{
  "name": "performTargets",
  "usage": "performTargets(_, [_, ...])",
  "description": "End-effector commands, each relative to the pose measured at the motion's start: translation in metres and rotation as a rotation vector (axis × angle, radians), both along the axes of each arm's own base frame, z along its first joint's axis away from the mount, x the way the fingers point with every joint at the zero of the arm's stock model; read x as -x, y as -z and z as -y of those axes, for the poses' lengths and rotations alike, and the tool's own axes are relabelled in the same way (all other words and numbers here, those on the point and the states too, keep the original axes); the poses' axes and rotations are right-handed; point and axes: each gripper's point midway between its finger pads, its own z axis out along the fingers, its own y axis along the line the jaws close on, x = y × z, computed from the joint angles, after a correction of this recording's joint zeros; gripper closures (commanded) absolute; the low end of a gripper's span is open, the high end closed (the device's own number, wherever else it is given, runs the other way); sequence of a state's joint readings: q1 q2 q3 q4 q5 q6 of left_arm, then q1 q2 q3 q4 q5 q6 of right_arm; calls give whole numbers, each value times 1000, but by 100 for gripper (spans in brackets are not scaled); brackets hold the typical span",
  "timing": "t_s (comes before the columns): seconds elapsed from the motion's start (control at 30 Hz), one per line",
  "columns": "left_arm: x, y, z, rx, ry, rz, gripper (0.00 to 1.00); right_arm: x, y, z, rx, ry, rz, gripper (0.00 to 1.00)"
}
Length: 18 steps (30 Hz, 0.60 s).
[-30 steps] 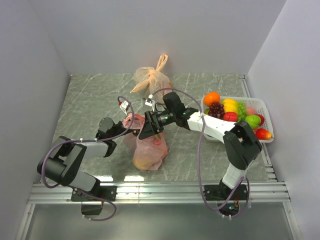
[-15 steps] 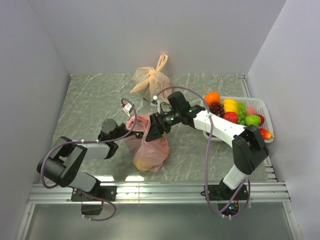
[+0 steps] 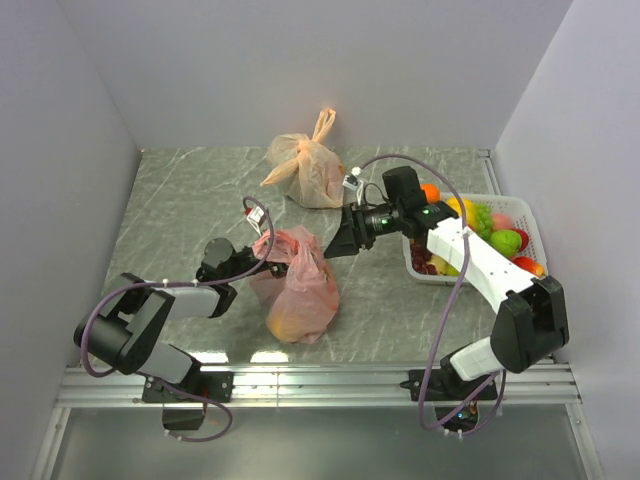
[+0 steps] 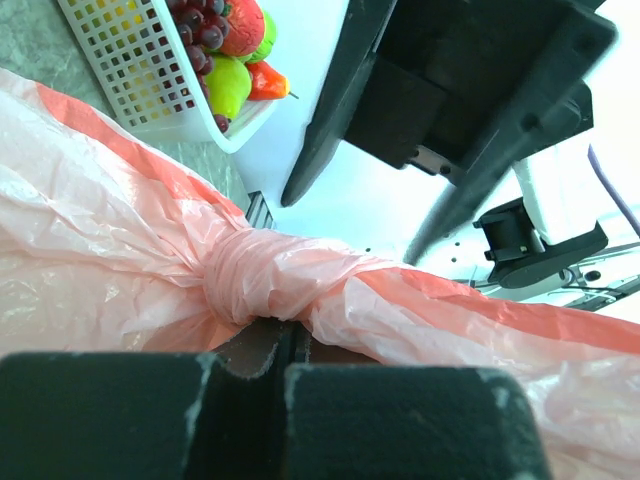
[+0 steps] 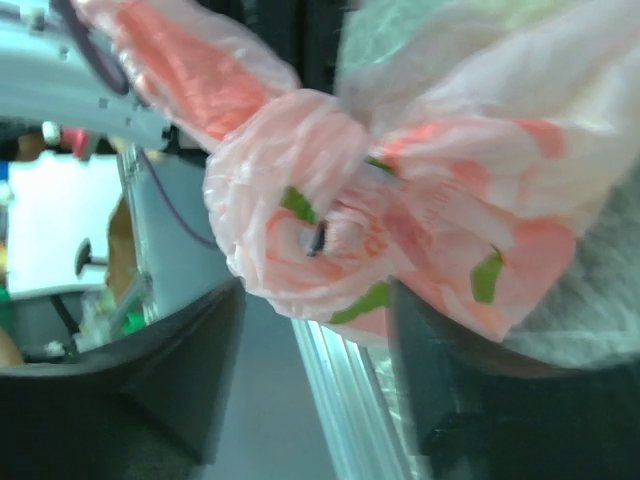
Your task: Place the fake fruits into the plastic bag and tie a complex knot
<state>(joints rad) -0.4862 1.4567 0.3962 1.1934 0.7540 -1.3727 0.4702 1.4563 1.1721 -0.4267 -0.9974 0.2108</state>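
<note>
Pinching pink-red plastic bag (image 3: 300, 290) just beside knot (image 4: 262, 275): left gripper (image 3: 263, 262), jaws together on film, likely anchoring tie. Right gripper (image 3: 336, 246) jaws apart, empty, near bag, off plastic. Bag lies mid-worktop (image 3: 180, 200) between grippers. Translucent, crinkly, bulging; yellowish fake fruit (image 3: 285, 325) shows through bottom. Knot tight, tails sideways.

Thin, crinkly, translucent plastic bag (image 3: 300, 295); glossy fake fruits (image 3: 505, 242); white plastic lattice basket (image 4: 120, 50); smooth marbled table (image 3: 180, 200).
</note>
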Motion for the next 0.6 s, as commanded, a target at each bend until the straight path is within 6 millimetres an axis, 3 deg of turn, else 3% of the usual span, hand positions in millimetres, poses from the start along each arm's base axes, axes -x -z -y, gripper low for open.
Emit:
performTargets(0.0, [2,-21,2,39,12,107,100,-8,1,4,11,66,35,43])
performTargets(0.1, [2,-22,3,43,18,109,100,-4,12,-5,43,50,27,46])
performTargets(0.27, [1,-25,4,49,22,115,100,13,17,-20,28,-13,18,30])
performTargets(0.4, [2,-25,5,54,25,111,100,23,26,-34,25,-50,4,27])
performTargets(0.57, [7,-30,9,77,47,115,100,14,29,-57,16,-51,15,25])
